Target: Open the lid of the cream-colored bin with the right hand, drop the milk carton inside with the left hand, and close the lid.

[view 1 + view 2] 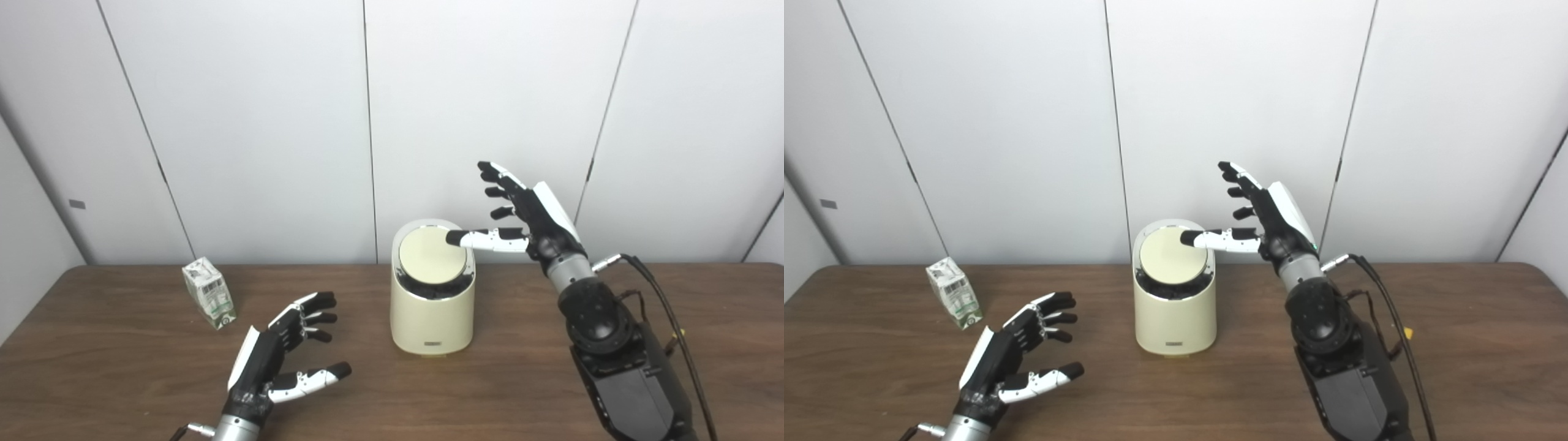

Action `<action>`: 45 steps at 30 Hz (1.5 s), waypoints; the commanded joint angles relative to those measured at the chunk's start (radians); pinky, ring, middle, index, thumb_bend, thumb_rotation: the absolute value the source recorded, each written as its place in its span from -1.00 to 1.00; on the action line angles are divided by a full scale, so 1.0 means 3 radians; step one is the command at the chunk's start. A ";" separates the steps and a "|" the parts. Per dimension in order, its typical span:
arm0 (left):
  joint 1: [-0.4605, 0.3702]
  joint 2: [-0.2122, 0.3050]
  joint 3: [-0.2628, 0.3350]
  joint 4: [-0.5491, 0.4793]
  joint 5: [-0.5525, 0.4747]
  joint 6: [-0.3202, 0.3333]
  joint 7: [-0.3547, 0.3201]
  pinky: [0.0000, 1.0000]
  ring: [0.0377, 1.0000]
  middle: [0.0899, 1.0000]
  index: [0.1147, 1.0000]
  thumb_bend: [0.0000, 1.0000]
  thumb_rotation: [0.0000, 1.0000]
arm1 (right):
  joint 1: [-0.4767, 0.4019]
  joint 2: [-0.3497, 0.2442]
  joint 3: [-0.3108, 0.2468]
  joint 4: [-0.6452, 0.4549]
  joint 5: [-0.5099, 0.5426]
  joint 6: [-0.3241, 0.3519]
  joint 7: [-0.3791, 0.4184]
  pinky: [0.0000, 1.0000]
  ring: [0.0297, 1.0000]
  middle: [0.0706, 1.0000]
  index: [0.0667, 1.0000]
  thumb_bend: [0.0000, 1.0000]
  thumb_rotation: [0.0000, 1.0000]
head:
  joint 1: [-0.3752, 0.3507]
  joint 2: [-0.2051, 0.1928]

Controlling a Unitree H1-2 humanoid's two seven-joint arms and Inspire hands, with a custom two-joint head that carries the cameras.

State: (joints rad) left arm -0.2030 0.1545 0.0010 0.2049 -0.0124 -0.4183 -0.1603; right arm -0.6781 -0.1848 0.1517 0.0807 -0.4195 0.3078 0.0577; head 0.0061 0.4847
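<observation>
Nearest the viewer, the left hand hovers low over the brown table, fingers spread wide and holding nothing. Just beyond it and to its left, apart from the fingertips, the milk carton stands tilted on the table. Further right, at mid-table, sits the cream-colored bin, its round lid tipped slightly in the rim. The right hand is raised beside the bin's far right edge, fingers splayed upward, empty, its thumb tip reaching onto the lid's edge.
</observation>
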 commanded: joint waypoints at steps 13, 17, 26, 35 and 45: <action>-0.0060 -0.0089 -0.0012 0.0006 -0.0017 -0.0089 0.0047 0.22 0.45 0.58 0.64 0.58 -0.70 | -0.0259 0.0021 0.0191 0.0142 -0.0147 -0.0091 0.0019 0.58 0.79 0.82 0.87 0.81 -0.27 | 0.0047 0.0007; -0.0063 -0.0098 -0.0010 -0.0011 0.0006 -0.0086 0.0058 0.21 0.45 0.58 0.64 0.57 -0.70 | -0.0274 -0.0008 0.0259 0.0205 -0.0214 -0.0107 0.0046 0.56 0.78 0.82 0.88 0.89 -0.26 | 0.0066 0.0012; -0.0067 -0.0101 -0.0009 -0.0038 0.0025 -0.0102 0.0063 0.20 0.45 0.59 0.64 0.55 -0.70 | -0.0262 -0.0050 0.0351 0.0285 -0.0314 -0.0156 0.0059 0.60 0.77 0.82 0.86 0.97 -0.28 | 0.0082 0.0028; -0.0049 -0.0099 -0.0006 -0.0074 0.0020 -0.0096 0.0060 0.21 0.46 0.58 0.63 0.55 -0.69 | -0.0293 -0.0051 0.0354 0.0442 -0.0348 -0.0158 0.0030 0.67 0.81 0.84 0.86 0.88 -0.27 | 0.0078 0.0041; -0.0032 -0.0094 -0.0018 -0.0080 0.0031 -0.0102 0.0045 0.20 0.46 0.58 0.63 0.52 -0.70 | -0.0319 -0.0061 0.0300 0.0655 -0.0387 -0.0171 -0.0083 0.51 0.77 0.83 0.85 0.82 -0.27 | 0.0080 0.0054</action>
State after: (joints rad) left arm -0.2078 0.1308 0.0000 0.2027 -0.0033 -0.4184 -0.1565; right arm -0.7280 -0.1886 0.2559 0.2856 -0.5140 0.2622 0.0630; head 0.0291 0.5001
